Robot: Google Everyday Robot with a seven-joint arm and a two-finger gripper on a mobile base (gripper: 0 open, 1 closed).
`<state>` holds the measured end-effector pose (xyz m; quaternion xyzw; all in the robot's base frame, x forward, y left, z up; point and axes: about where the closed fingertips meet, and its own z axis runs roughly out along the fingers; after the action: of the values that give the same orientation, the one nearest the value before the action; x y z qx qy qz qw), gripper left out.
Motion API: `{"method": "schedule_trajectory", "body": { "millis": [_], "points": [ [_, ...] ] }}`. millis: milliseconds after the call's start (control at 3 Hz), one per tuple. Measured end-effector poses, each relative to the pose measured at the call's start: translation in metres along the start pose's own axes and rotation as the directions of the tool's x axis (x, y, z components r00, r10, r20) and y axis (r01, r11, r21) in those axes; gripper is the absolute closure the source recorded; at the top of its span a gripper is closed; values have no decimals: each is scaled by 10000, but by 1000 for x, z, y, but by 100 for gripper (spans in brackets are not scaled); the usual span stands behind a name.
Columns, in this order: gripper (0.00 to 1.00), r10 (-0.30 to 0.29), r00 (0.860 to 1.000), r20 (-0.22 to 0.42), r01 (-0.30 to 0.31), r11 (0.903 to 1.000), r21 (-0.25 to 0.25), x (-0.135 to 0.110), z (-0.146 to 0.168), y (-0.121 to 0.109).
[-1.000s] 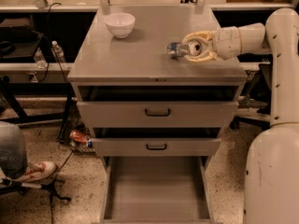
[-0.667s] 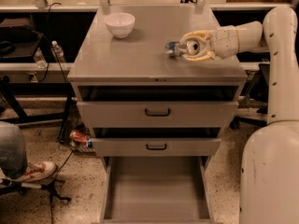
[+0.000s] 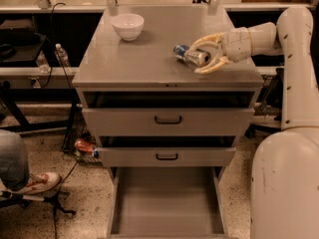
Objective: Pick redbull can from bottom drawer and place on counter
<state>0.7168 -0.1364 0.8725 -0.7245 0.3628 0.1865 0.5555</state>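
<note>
Redbull can: the redbull can (image 3: 188, 54) lies on its side on the counter (image 3: 144, 63), toward the right front corner, its blue-patched end pointing left toward the middle of the top.

Why it lies there: the can is already out of the bottom drawer (image 3: 167, 200), whose grey floor shows bare below, so the delivery looks all but made; only a clean let-go appears to be left.

Gripper: the gripper (image 3: 195, 58) sits at the can's right end with its two pale fingers (image 3: 203, 40) spread, one behind the can and one in front. A gap seems to show on each side, so it reads as open and holding nothing.

Why the straddle: fingers flanking the can would check a roll, a fair worry for a round can on a flat top.

Arm pose: the arm (image 3: 295, 59) rises along the right edge of the view, bends at the top and reaches leftward, roughly level, across the counter's right edge, the wrist low over the surface.

Neighbours: a white bowl (image 3: 127, 25) stands at the back left of the counter, well apart from the can. The two upper drawer fronts (image 3: 168, 119) are nearly closed.

Risk: a finger brushing the can on the way out could set it rolling toward the front edge.
</note>
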Motion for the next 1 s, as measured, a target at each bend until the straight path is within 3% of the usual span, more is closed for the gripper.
{"method": "schedule_trajectory", "body": {
  "millis": [333,1000],
  "points": [
    [0,55,10000,70,-56,10000,82,1,-1,0],
    [0,32,9999,-98,-28,9993,360,-3,-20,-2]
  ]
}}
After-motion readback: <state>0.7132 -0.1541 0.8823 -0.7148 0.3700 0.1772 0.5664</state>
